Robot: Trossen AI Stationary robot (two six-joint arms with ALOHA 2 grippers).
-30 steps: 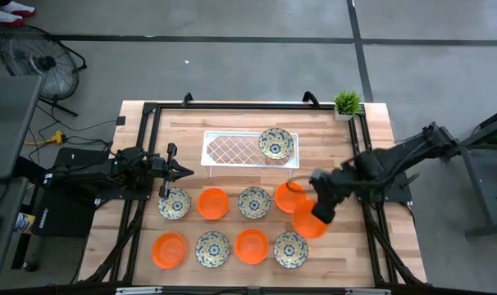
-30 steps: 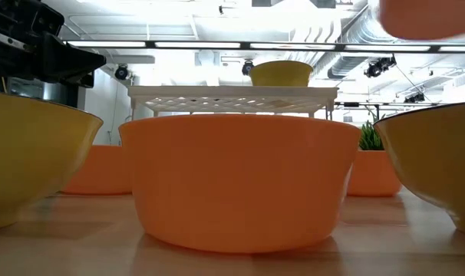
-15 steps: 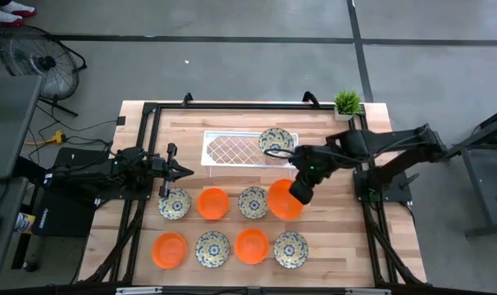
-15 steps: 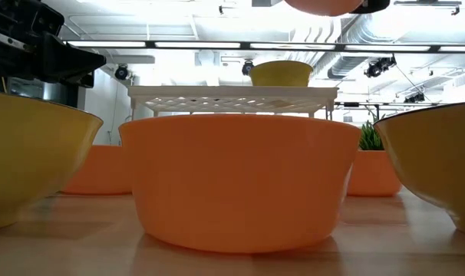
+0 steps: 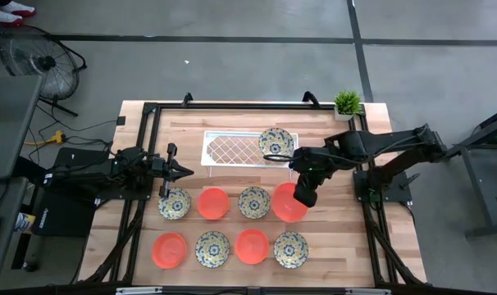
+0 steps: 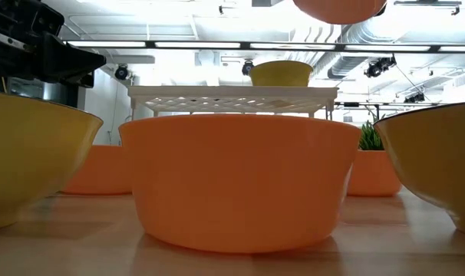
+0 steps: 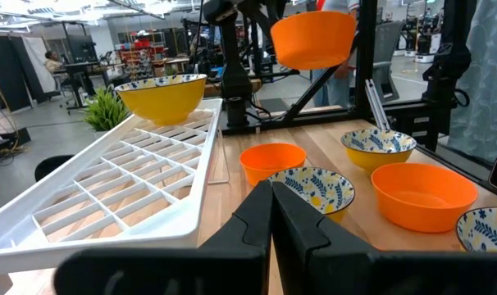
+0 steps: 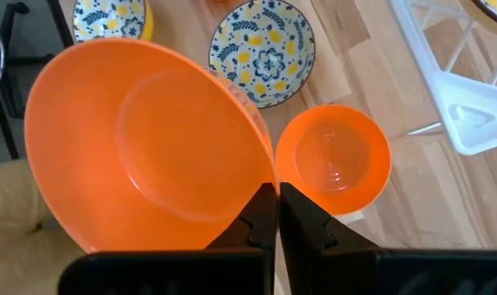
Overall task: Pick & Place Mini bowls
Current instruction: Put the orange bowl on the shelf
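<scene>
Right gripper [image 5: 303, 197] clamped on orange bowl [image 5: 288, 202] rim, held aloft just short of the white tray [image 5: 232, 148]. Tray's free cells lay beyond, toward the left arm. Left gripper [image 5: 185, 171] shut, empty, parked beside the tray's end.

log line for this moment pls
right tool: shut on orange bowl, lifted near white tray | left tool: shut, idle at left | tray: one floral bowl

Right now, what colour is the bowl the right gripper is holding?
Plain glossy orange bowl, clamped by the right gripper; clearest in the right wrist view.
</scene>
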